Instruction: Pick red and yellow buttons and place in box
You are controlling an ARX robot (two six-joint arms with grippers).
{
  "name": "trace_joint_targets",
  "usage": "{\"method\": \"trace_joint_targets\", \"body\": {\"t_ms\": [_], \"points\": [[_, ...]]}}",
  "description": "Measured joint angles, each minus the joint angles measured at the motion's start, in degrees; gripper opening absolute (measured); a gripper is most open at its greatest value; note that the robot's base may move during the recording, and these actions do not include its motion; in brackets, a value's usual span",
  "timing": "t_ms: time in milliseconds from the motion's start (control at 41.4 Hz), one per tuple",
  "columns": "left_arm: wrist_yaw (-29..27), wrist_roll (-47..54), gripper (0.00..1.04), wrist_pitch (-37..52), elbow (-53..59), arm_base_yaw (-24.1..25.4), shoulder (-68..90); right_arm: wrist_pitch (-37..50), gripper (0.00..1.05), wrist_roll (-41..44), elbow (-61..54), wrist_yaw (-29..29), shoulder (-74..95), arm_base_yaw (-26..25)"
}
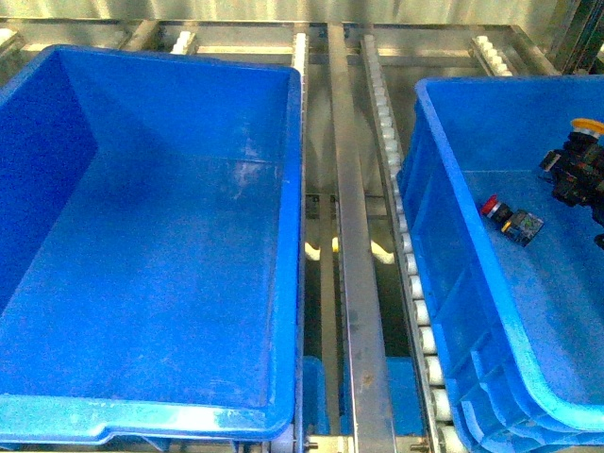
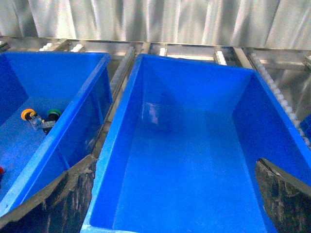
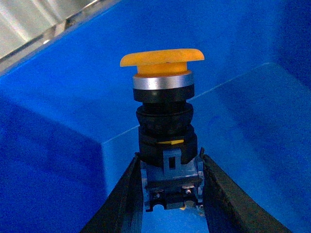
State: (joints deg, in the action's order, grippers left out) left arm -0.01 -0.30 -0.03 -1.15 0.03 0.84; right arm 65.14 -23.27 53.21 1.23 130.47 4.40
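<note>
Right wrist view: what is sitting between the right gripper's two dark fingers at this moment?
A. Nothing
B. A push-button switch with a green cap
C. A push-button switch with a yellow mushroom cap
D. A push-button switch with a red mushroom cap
C: the right gripper has its fingers closed against the grey contact block of the yellow-capped push-button switch with black body, its yellow mushroom cap pointing away from the gripper.

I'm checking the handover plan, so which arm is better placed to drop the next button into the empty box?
Right. Its gripper is shut on the yellow button, inside the bin with the loose switches. The left gripper holds nothing, hanging over the empty box.
</note>
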Motion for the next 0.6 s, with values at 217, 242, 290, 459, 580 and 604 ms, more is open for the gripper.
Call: {"method": "trace_joint_targets", "body": {"t_ms": [217, 242, 290, 459, 580, 604], "points": [[0.00, 0.00, 0.97, 0.00, 0.00, 0.00, 0.00, -1.97, 0.26, -0.07, 0.24, -0.02, 0.59, 0.33], [0.00, 0.00, 0.97, 0.00, 0.00, 0.00, 0.00, -2.49, 0.26, -0.17, 0.24, -0.33, 0.61, 0.35], [0.00, 0.00, 0.97, 0.00, 0.00, 0.00, 0.00, -4.17, 0.26, -0.28, 0.31, -0.72, 0.70, 0.44], [0.00, 0.00, 0.97, 0.00, 0.00, 0.00, 0.00, -7.65, 0.35, -0.04, 0.28, -2.73, 1.07, 1.09], [0.00, 0.00, 0.97, 0.00, 0.00, 0.00, 0.00, -7.74, 0.52, 0.09, 0.28, -2.75, 1.18, 1.20], [0.00, 0.00, 0.97, 0.00, 0.00, 0.00, 0.00, -7.72, 0.56, 0.09, 0.28, -2.73, 1.18, 1.20]]}}
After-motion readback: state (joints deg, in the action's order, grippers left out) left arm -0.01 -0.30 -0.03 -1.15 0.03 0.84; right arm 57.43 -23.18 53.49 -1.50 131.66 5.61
